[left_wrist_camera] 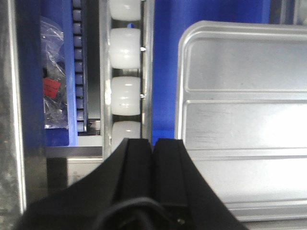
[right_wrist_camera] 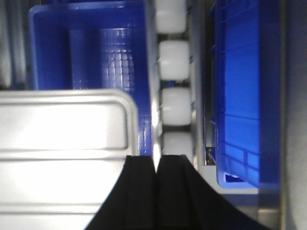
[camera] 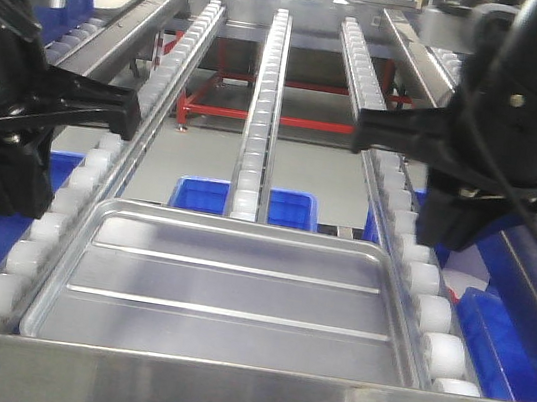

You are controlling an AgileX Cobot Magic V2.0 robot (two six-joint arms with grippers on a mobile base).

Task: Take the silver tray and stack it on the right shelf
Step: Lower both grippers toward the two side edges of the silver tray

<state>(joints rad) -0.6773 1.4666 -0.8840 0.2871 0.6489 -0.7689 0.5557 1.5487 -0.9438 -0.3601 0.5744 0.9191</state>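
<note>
Between left hand (left_wrist_camera: 153, 142) and right hand (right_wrist_camera: 156, 158) | silver tray (camera: 235, 292), lower, ungrasped

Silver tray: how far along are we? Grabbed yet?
Done: nothing. The silver tray lies flat between the rails of big white rollers, with nothing gripping it. In hand: the left gripper and right gripper are both shut and empty, each hanging above a side edge of the tray. Left: grasp, lift and stacking, so all of it.
</note>
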